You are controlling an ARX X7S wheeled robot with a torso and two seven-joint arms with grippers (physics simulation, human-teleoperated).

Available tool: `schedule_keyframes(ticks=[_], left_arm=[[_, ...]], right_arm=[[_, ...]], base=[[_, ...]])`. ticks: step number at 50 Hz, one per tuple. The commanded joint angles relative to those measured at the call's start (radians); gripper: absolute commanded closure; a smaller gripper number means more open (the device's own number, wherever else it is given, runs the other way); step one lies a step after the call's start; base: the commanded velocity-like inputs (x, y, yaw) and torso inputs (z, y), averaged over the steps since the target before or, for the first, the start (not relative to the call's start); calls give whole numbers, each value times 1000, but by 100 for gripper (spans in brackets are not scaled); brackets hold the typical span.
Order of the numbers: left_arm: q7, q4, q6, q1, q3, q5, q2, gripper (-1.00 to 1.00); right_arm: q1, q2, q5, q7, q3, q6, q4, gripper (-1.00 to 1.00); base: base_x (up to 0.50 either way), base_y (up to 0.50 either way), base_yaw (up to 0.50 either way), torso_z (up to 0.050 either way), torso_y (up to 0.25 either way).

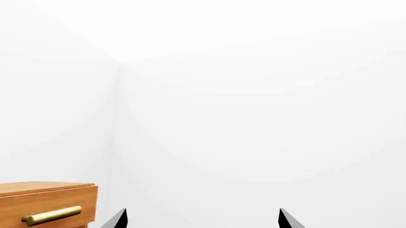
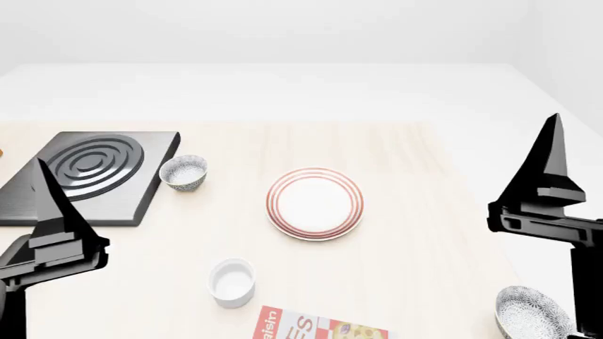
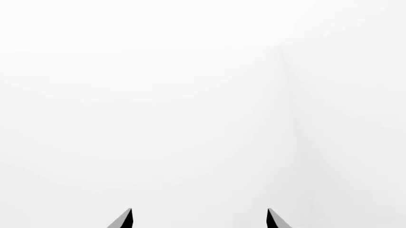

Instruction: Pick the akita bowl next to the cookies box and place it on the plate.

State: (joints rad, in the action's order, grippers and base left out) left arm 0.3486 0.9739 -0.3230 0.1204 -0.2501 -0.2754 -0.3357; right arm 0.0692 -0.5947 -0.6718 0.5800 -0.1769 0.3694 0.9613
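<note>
In the head view a grey speckled akita bowl (image 2: 530, 315) sits at the table's near right, partly behind my right arm, and it is the bowl nearer the cookies box (image 2: 318, 329) at the front edge. A second akita bowl (image 2: 183, 172) stands beside the stove. The red-ringed white plate (image 2: 315, 203) lies mid-table. My left gripper (image 2: 44, 185) and right gripper (image 2: 553, 145) are both raised, fingers pointing forward, well above the table. Both wrist views face white walls: the left gripper (image 1: 203, 219) and right gripper (image 3: 198, 219) stand open, holding nothing.
A black stove plate (image 2: 87, 173) lies at the table's far left. A plain white cup (image 2: 231, 282) stands just behind the cookies box. The left wrist view catches a wooden drawer (image 1: 47, 204) with a brass handle.
</note>
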Motion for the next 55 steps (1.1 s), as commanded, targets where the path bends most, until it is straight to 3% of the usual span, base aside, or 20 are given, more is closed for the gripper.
schedule_keyframes(ticks=[1, 9, 17, 25, 27, 37, 55], left_arm=[[6, 0, 1, -1, 9, -2, -6, -100], [8, -6, 8, 1, 13, -4, -8, -100], [13, -2, 6, 0, 17, -8, -12, -100], [17, -3, 7, 1, 15, -12, -17, -100], [20, 1, 5, 2, 12, -14, -19, -100], [26, -3, 10, 5, 13, -13, -23, -100], [42, 14, 2, 8, 7, -20, -39, -100]], right_arm=[[219, -80, -201, 134, 3, 211, -81, -100], [379, -191, -487, 200, 34, 439, -185, -100], [365, -244, -585, 177, 46, 505, -256, -100], [349, -280, -691, 221, 98, 605, -309, -100], [371, -306, -802, 297, 134, 675, -347, -100], [296, -317, -907, 314, 116, 678, -379, -100], [178, -326, -911, 299, 117, 679, -490, -100]], base=[[0, 0, 0, 0, 0], [0, 0, 0, 0, 0], [0, 0, 0, 0, 0], [0, 0, 0, 0, 0], [0, 0, 0, 0, 0], [0, 0, 0, 0, 0], [0, 0, 0, 0, 0]])
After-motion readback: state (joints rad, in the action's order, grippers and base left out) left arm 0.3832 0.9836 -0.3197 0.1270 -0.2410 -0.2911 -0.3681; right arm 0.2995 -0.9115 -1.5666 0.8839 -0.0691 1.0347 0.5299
